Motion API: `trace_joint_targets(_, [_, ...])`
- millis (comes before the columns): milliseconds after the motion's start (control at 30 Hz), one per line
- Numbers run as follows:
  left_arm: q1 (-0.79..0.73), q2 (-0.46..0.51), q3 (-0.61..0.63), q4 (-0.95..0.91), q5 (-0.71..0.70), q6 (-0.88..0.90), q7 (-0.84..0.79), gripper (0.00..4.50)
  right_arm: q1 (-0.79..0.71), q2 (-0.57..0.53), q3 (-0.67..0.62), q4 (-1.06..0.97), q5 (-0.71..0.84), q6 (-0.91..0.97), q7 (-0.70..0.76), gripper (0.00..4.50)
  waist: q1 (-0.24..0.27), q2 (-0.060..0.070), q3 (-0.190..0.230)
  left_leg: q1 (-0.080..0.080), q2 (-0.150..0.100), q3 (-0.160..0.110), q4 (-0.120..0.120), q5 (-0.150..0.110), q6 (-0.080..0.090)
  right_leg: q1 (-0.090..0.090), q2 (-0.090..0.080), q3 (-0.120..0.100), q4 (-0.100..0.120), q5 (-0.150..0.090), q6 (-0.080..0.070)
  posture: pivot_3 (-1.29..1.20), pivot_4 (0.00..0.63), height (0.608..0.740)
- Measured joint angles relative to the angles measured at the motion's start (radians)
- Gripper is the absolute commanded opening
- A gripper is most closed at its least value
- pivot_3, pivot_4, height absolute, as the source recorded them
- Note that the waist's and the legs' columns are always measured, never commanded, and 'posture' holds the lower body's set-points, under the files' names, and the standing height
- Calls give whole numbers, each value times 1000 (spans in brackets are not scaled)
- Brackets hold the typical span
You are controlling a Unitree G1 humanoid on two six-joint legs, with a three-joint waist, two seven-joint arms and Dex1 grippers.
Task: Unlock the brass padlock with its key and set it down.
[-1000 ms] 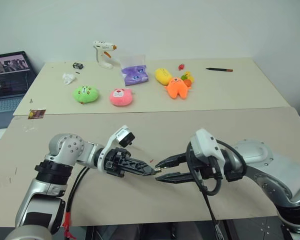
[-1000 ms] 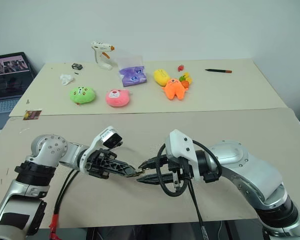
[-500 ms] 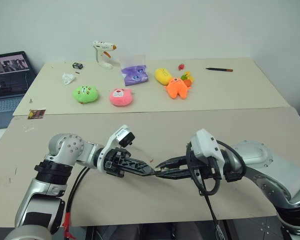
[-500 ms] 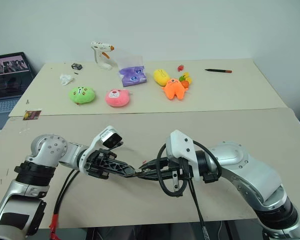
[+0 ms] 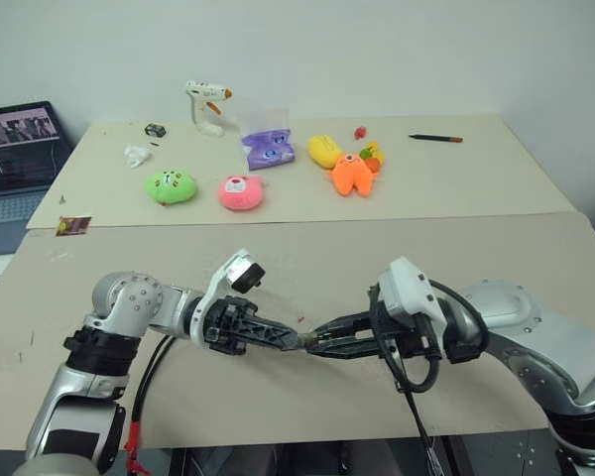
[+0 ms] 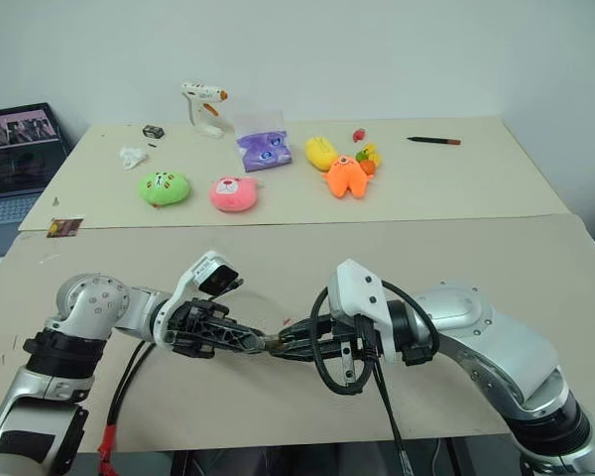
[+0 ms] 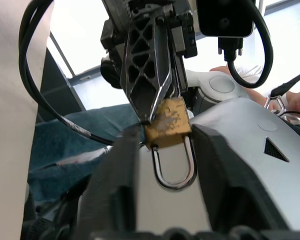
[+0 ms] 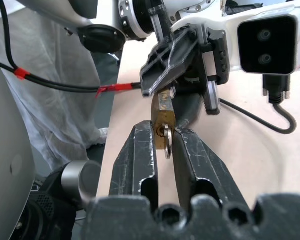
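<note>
The brass padlock [image 7: 166, 127] hangs above the near table where my two grippers meet tip to tip. My right gripper [image 8: 164, 131] is shut on its golden body [image 8: 162, 116]. A small silvery piece, apparently the key [image 8: 168, 146], sticks out of the lock between the right pads. My left gripper [image 5: 296, 341] is open. Its fingers [image 7: 122, 180] stand on either side of the silvery shackle [image 7: 173, 167] with a little room around it. In the head views the lock is barely visible between the black fingertips.
On the far table lie green [image 5: 170, 186], pink [image 5: 241, 192], orange [image 5: 350, 175] and yellow [image 5: 324, 151] plush toys, a purple bag [image 5: 269, 149], a glue gun [image 5: 206, 106] and a pen [image 5: 435, 138]. A laptop [image 5: 15, 149] stands at far left. A tiny red scrap [image 5: 298, 319] lies near the grippers.
The right gripper's fingers, apart a second ago, have closed on the padlock at the left gripper's tip. The left gripper's fingers have since spread apart. Neither hand has shifted.
</note>
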Motion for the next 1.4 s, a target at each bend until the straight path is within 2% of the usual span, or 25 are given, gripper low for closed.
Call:
trace_joint_targets(133, [-1, -3, 14, 6, -1, 1, 11, 4453, 0, 0, 0, 0, 1, 0, -6, 123, -1, 0, 0, 0, 0, 0, 0, 0, 0, -1, 0, 0, 0, 0, 0, 0, 150, 740])
trace_joint_targets(333, [-1, 41, -13, -6, 93, -105, -15, 4486, 0, -6, -2, 1, 22, 1, -6, 123, -2, 0, 0, 0, 0, 0, 0, 0, 0, 0, 0, 0, 0, 0, 0, 0, 150, 740])
trace_joint_targets(567, [-32, -16, 64, 133, 230, -278, 107, 4486, 3, -45, -63, 12, 52, 15, -16, 123, 0, 0, 0, 0, 0, 0, 0, 0, 0, 0, 0, 0, -1, 0, 0, 0, 150, 740])
trace_joint_targets(733, [-60, -72, 97, 138, 317, -445, 156, 4486, 2, -49, -87, 12, 79, 26, -27, 123, 0, 0, 0, 0, 0, 0, 0, 0, 0, 0, -1, 0, -1, 0, 0, 0, 150, 740])
trace_joint_targets(1000, [-23, -35, 24, -39, 475, -720, 53, 4486, -55, -98, -132, 122, 79, 46, -9, 123, -1, 0, 0, -1, 1, 1, 0, 0, 0, 0, -1, 2, -1, 0, 0, 0, 150, 740])
trace_joint_targets(1067, [-8, -19, -6, -58, 520, -792, 23, 3967, -66, -104, -131, 151, 78, 50, -1, 123, -2, 0, 0, -2, 1, 1, 0, 0, 0, -1, -1, 3, -1, 0, 0, 0, 150, 740])
trace_joint_targets(1167, [1, -21, -14, -66, 527, -806, 9, 3052, -92, -110, -131, 185, 74, 51, 16, 123, -1, 0, 0, -2, 1, 1, 0, 0, 0, -1, -1, 2, -1, 0, 0, 0, 150, 740])
trace_joint_targets(1300, [6, -23, -14, -72, 530, -823, 2, 1600, -122, -111, -131, 218, 56, 51, 36, 123, -1, 0, 0, -2, 1, 1, 0, 0, 0, -1, -1, 2, -1, 0, 0, 0, 150, 740])
trace_joint_targets(1333, [7, -24, -14, -72, 531, -823, 1, 1044, -123, -111, -131, 219, 55, 51, 38, 123, -1, 0, 0, -2, 1, 1, 0, 0, 0, -1, -1, 2, -1, 0, 0, 0, 150, 740])
trace_joint_targets(1367, [9, -27, -14, -72, 531, -823, 2, 856, -123, -111, -131, 219, 55, 51, 43, 123, -1, 0, 0, -2, 1, 1, 0, 0, 0, -1, -1, 2, -1, 0, 0, 0, 150, 740])
trace_joint_targets(1400, [10, -29, -14, -72, 531, -823, 3, 412, -123, -111, -131, 219, 55, 51, 46, 123, -1, 0, 0, -3, 1, 1, 0, 0, 0, -1, -1, 2, -1, 0, 0, 0, 150, 740])
